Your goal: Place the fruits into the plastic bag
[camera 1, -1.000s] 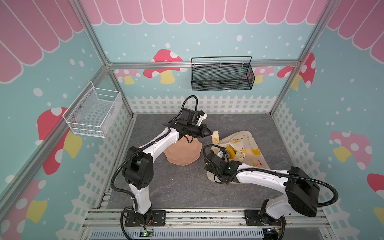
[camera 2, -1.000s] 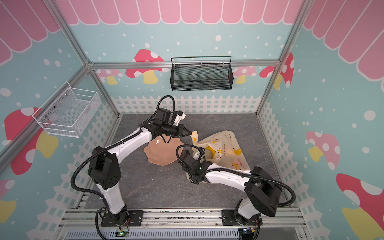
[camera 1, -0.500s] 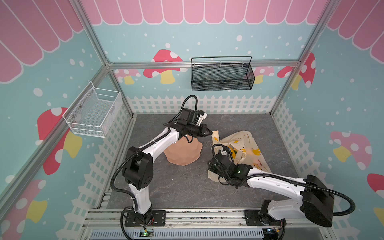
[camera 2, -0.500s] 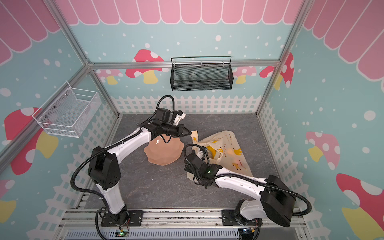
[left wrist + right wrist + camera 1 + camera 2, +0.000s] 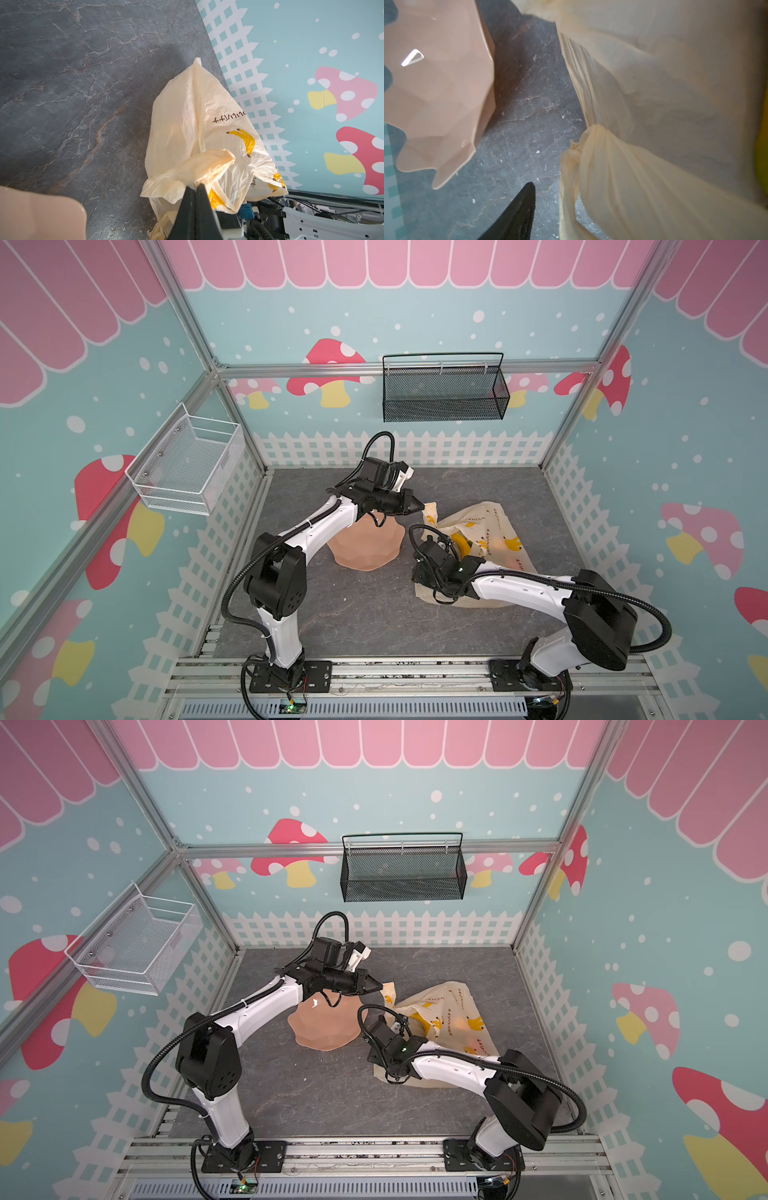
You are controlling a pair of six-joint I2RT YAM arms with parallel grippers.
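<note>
The cream-yellow plastic bag [image 5: 486, 526] [image 5: 451, 1002] lies crumpled on the grey floor, right of centre. My left gripper [image 5: 419, 509] [image 5: 196, 186] is shut on one of its loop handles [image 5: 207, 164] and holds it up, so the mouth gapes. My right gripper [image 5: 430, 541] is open beside that mouth. Only one dark finger [image 5: 521, 209] shows in the right wrist view; the bag [image 5: 654, 104] hides the other. A yellow fruit [image 5: 460, 542] shows inside the mouth. An orange glow [image 5: 496, 545] comes through the film. Other fruits are hidden.
A peach-pink wavy-edged dish [image 5: 365, 543] [image 5: 436, 83] sits just left of the bag, under the left arm. A black mesh basket [image 5: 442, 393] hangs on the back wall. A white wire basket [image 5: 187, 468] hangs on the left wall. Fence-printed walls ring the floor.
My right gripper is still at the bag's mouth, and its elbow has swung out to the right and back. The left gripper has kept hold of the handle without moving.
</note>
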